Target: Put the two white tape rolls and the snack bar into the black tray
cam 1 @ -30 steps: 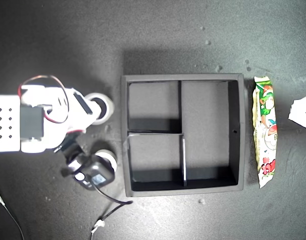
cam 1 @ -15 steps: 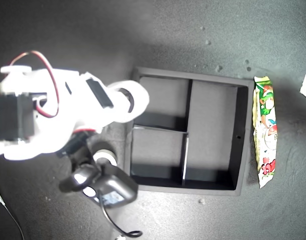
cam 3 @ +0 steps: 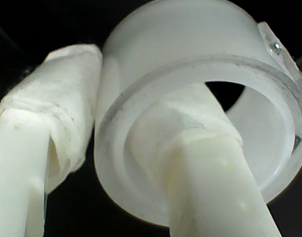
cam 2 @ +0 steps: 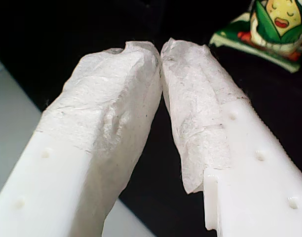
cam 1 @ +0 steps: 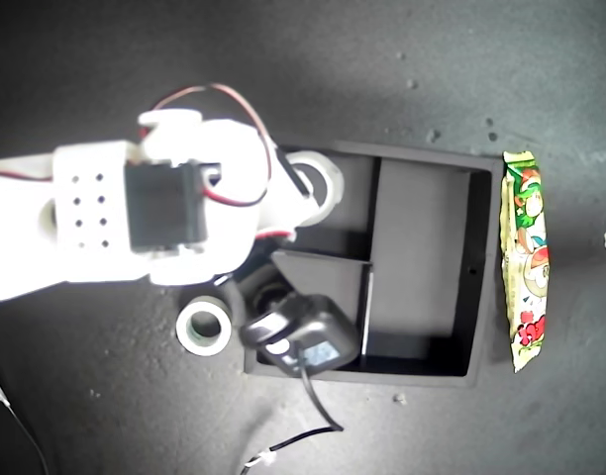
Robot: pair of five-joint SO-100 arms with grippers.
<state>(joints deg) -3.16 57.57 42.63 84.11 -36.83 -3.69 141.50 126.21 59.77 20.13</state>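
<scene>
Over the black tray's (cam 1: 473,267) upper-left compartment, as the exterior view shows it, we carry the wider white tape roll (cam 1: 318,183) in my second gripper (cam 3: 99,148). The second wrist view shows the hold: one padded finger (cam 3: 200,148) passes through the roll's hole, the other (cam 3: 52,128) presses on the outer face, so the jaws are closed on the ring wall. The roll (cam 3: 200,98) looks light and rigid, and its surface is smooth (probably slippery against bare plastic, less so against the wrapped pads). A wall pinch of this kind should hold without crushing.

The smaller roll (cam 1: 204,328), with its greenish-grey core, lies flat on the dark table (cam 1: 105,416) just outside the tray's left wall in the exterior view, near the lower-left compartment. We judge it equally light and stiff; the same through-the-hole pinch should suit it.

The snack bar (cam 1: 524,259) lies lengthwise just beside the tray's right wall in the exterior view, outside the tray. Its packet looks thin, crinkly and light, and it may flex or slide if taken at a crimped end. A grasp across the middle of its narrow width seems safer.

My first gripper (cam 2: 161,54) is empty, its padded tips nearly touching, with the snack bar's end (cam 2: 269,24) beyond them.
</scene>
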